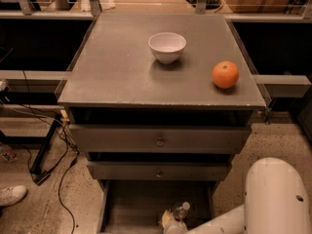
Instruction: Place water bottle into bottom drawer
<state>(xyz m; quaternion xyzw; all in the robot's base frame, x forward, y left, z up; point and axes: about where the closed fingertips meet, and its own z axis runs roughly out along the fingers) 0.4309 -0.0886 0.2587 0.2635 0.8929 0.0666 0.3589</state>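
Lowering the water bottle (182, 210) until its base meets the floor of the bottom drawer (139, 204) seems wise before letting go. The hand (171, 221), below the worktop's (112, 72) front edge, clasps the bottle's lower body, cap tilted up. Two knobbed drawers (159, 140) overhang the tray's rear, so release well forward. A white bowl (167, 47) sits mid-back and an orange (225, 74) near the right edge.

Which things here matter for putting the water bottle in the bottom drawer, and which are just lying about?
Job: water bottle, open bottom drawer, gripper low over that drawer at the bottle.
Lying about: white bowl and orange on the cabinet top, shoe and cables on the floor.
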